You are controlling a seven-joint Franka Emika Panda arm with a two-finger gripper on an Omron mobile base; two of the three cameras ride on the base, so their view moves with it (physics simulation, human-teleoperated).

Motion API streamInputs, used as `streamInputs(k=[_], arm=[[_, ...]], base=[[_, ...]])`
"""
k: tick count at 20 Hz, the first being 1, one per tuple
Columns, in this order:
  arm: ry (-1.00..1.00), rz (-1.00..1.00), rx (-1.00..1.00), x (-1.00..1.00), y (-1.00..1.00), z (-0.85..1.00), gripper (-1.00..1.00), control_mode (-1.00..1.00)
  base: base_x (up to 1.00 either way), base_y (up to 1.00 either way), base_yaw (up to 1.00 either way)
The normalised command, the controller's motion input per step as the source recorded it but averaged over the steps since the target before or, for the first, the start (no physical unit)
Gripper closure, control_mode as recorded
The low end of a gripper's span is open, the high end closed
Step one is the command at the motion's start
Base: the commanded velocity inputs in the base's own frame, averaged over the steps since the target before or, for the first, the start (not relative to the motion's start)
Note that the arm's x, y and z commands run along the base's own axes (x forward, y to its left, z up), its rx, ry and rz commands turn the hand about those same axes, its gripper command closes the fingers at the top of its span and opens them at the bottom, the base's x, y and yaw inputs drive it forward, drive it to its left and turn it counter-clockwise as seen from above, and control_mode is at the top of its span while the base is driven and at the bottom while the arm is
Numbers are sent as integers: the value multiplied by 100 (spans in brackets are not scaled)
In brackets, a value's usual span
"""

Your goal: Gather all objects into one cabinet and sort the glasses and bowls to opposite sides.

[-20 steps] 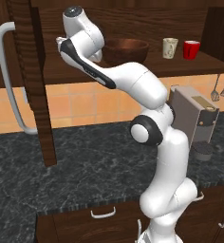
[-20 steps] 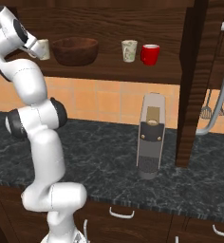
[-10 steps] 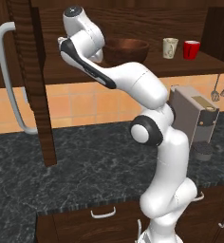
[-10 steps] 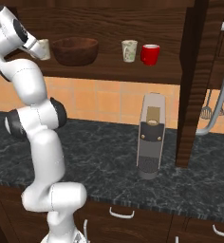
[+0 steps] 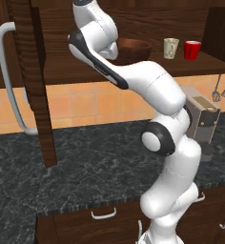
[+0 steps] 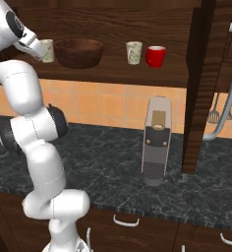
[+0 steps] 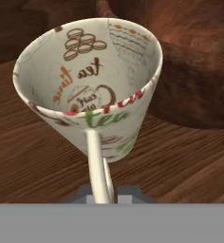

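Now: arm raised | gripper [image 6: 39, 49] clamps mug [image 7: 92, 80] handle | beside bowl [image 6: 78, 52]

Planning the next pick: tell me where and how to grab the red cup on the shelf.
Grip the red cup across its rim and upper wall from the front. It stands upright, its open front unobstructed. A cream mug stands close on one side, so the fingers probably fit better front and back than side to side.

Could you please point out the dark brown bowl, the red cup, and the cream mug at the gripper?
dark brown bowl [image 6: 78, 54]: right base view, front of its outer wall.
red cup [image 6: 156, 57]: right base view, middle of its side.
cream mug [image 7: 92, 80]: hand view, patterned inner wall.
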Motion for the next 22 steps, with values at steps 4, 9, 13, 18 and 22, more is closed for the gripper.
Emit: streamInputs(k=[4, 9, 13, 18, 22], arm=[[-16, 33, 0, -38, -37, -46, 100, -100], [-20, 46, 0, -60, -30, -39, 100, -100], [-21, 47, 0, -80, -46, -22, 100, -100], [-8, 42, 6, -99, -47, 2, 100, -100], [-1, 30, 2, -100, -38, 2, 100, -100]], base=[[0, 0, 0], [0, 0, 0], [0, 0, 0], [0, 0, 0], [0, 0, 0]])
